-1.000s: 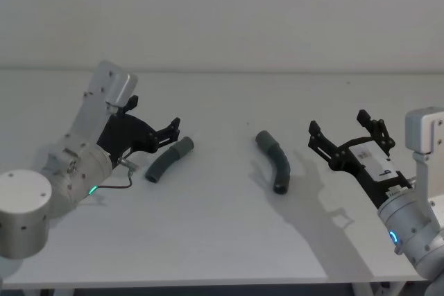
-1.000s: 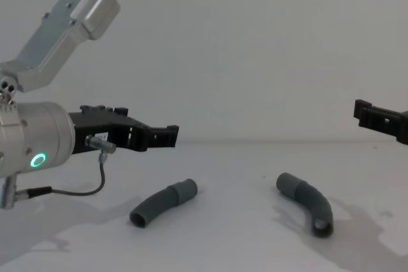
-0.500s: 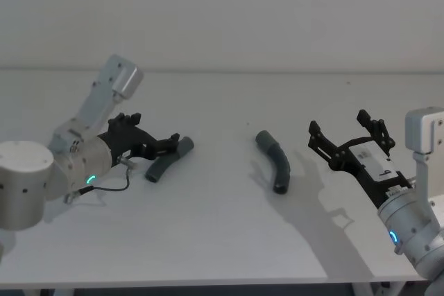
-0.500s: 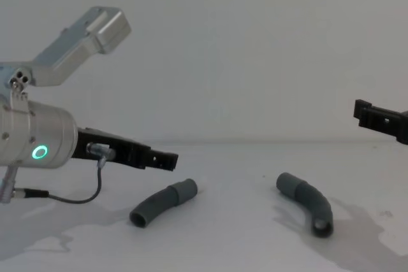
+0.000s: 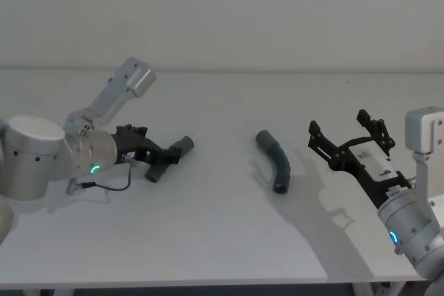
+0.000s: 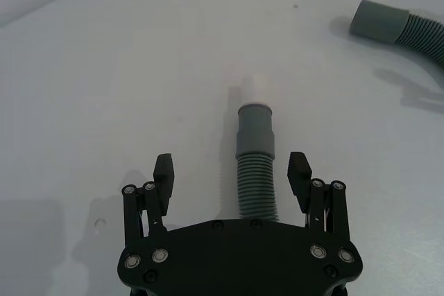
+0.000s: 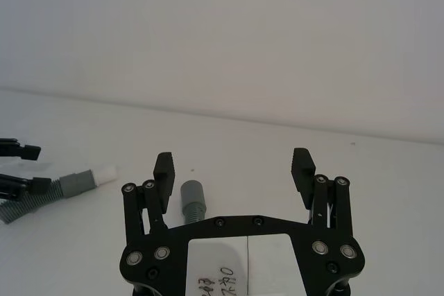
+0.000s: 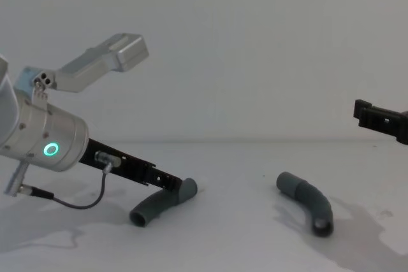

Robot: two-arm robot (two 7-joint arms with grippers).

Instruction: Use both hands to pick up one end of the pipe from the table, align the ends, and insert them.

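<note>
Two dark grey ribbed pipe pieces lie apart on the white table [image 5: 222, 240]. My left gripper [image 5: 164, 154] [image 6: 232, 168] is down at the left piece [image 5: 183, 147] [image 8: 155, 206], open, with one finger on each side of its ribbed part, not closed on it. That piece's narrower cuff [image 6: 254, 133] ends in a whitish tip [image 6: 260, 86] pointing away from the gripper. The right piece [image 5: 276, 161] [image 8: 307, 200] lies curved, its wider plain cuff [image 7: 192, 197] pointing away from my right gripper [image 5: 338, 123] [image 7: 233, 159], which hovers open, above the table and to the right of it.
A plain pale wall stands behind the table. A thin black cable [image 8: 76, 203] loops under my left wrist close to the tabletop. Bare white surface lies between the two pipe pieces and toward the front edge.
My left gripper has tilted down and moved forward onto the left pipe piece, now straddling it. The right arm and both pipe pieces have stayed still.
</note>
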